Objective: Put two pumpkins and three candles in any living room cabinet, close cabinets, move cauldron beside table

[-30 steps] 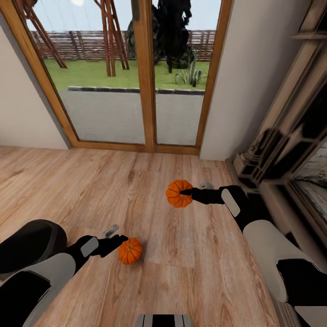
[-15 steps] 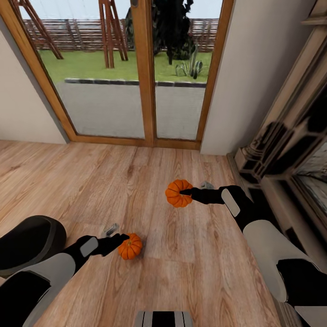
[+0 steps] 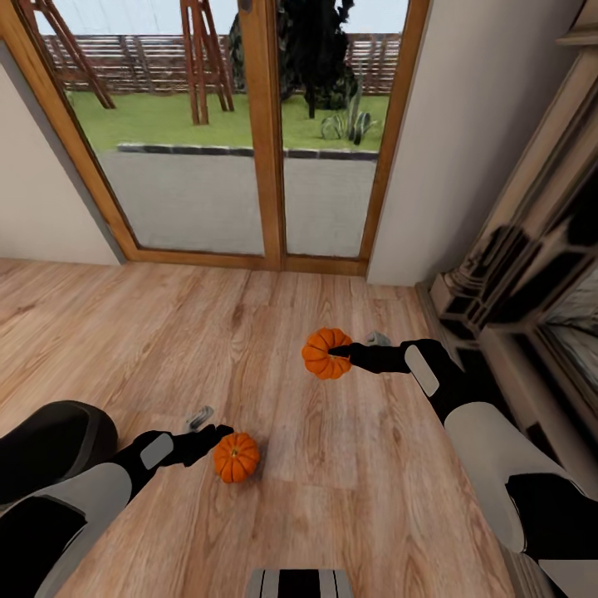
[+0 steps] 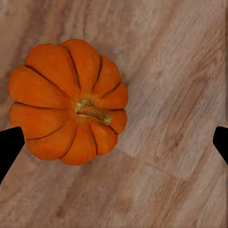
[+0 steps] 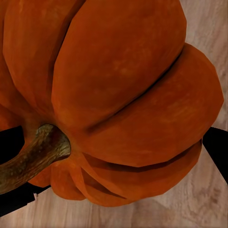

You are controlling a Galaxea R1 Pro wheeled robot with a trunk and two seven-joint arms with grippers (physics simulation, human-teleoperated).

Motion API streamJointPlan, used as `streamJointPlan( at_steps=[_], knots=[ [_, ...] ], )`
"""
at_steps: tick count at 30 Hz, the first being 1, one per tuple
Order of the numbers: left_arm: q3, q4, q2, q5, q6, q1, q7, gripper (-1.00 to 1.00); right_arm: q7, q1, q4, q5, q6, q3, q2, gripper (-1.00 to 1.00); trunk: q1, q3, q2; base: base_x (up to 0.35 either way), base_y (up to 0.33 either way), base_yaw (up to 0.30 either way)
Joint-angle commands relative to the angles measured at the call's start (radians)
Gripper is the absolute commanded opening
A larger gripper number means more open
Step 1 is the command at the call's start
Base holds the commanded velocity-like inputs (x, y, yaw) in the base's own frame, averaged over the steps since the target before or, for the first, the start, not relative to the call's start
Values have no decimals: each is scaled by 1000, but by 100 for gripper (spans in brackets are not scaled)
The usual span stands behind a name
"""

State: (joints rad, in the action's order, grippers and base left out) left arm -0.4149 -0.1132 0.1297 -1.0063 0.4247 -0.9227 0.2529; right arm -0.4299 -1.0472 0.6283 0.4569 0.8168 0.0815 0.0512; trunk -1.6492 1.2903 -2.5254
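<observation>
Pumpkin (image 3: 236, 457) on the wood floor (image 3: 166, 332), well back from the glass door (image 3: 249, 166), lying stem-up between the spread fingers of the left gripper (image 3: 212, 429). Through the left wrist camera, sitting closer to one fingertip than the other, not yet pinched. Barely shifted against half a second ago: gripper and pumpkin in almost the same relation, forearm edged slightly, no closing begun. Probably still lining up for the grasp. Better centred over the pumpkin before squeezing, else a sideways push and a roll.

Nearer the door, second pumpkin (image 3: 325, 353) held clear of the floor, pinched by the right gripper (image 3: 342, 351), stem lying toward the fingers in the right wrist view. Unchanged over the last second. Whole frame tilted a little since a second ago: camera motion, not the things. Neither pumpkin in a cabinet yet, so early in the task: one pumpkin secured, one pending.
</observation>
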Motion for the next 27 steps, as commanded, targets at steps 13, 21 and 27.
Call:
streamJointPlan(
  at_steps=[13, 21, 27],
  knots=[
    [-7, 0, 1, -6, 2, 0, 2, 100, -4, 1, 0, 0, 2, 3, -2, -100, -1, 5, -1, 43, 0, 0],
    [-7, 0, 1, -6, 2, 0, 2, 100, -4, 1, 0, 0, 2, 3, -2, -100, -4, 36, -2, 0, 0, 0],
    [-7, 0, 1, -6, 2, 0, 2, 100, -4, 1, 1, -1, 2, 4, -2, -100, -7, 59, -4, 0, 0, 0]
  ],
)
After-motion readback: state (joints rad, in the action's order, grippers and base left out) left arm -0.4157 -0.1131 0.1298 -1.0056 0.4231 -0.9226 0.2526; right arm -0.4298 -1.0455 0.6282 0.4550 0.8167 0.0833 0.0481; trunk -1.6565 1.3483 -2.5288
